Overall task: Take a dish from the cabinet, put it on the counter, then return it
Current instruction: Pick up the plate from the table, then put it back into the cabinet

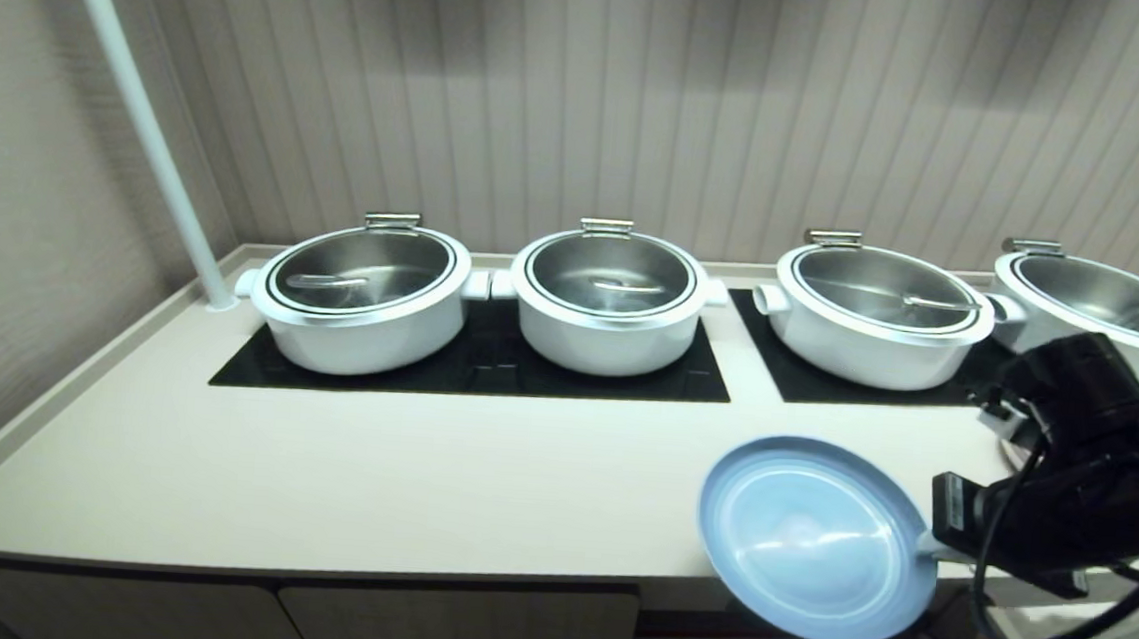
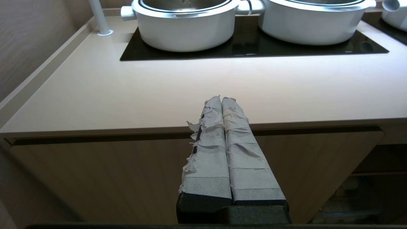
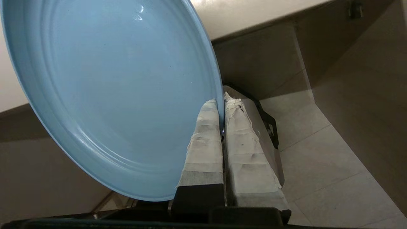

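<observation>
The dish (image 1: 815, 537), a plain light-blue plate, hangs tilted over the front edge of the counter (image 1: 369, 466) at the right. Its hollow faces me. My right gripper (image 1: 922, 547) is shut on the dish's right rim. In the right wrist view the taped fingers (image 3: 206, 136) pinch the rim of the dish (image 3: 111, 95), and the gripper (image 3: 221, 101) has the tiled floor behind it. My left gripper (image 2: 221, 99) is shut and holds nothing, level with the counter's front edge (image 2: 127, 130), before a closed wood-look door (image 2: 111, 178).
Several white pots with glass lids (image 1: 363, 297) (image 1: 609, 297) (image 1: 876, 311) stand on black cooktop panels (image 1: 486, 369) at the back of the counter. A white pole (image 1: 142, 119) rises at the back left. A dark open compartment (image 2: 365, 190) lies low on the right, over tiled floor (image 3: 334, 165).
</observation>
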Controlling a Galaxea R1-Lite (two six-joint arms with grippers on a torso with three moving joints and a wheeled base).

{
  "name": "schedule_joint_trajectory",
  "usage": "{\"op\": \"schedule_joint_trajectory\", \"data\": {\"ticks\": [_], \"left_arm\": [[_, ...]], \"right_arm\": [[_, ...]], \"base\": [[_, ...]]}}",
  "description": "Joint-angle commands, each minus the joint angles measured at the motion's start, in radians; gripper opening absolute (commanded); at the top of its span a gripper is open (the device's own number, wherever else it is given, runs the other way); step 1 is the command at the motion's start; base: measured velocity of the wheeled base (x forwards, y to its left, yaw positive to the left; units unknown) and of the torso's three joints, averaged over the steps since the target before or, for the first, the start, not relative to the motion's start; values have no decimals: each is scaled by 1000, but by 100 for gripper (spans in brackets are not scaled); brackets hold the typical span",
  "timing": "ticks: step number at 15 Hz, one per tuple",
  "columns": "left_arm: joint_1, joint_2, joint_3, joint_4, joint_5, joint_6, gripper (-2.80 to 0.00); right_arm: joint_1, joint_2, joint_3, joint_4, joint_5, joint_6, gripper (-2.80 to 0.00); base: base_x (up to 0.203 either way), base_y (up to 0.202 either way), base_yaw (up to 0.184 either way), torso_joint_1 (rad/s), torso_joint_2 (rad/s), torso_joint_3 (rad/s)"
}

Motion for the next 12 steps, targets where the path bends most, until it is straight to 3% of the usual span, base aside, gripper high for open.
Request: {"op": "schedule_joint_trajectory", "data": {"ticks": [1, 12], "left_arm": [[0, 0, 0, 0, 0, 0, -280], [0, 0, 0, 0, 0, 0, -280]], "right_arm": [[0, -78, 57, 3, 1, 2, -280], [-2, -311, 316, 1, 60, -5, -280]], "base": [[0, 0, 0, 0, 0, 0], [0, 0, 0, 0, 0, 0]]}}
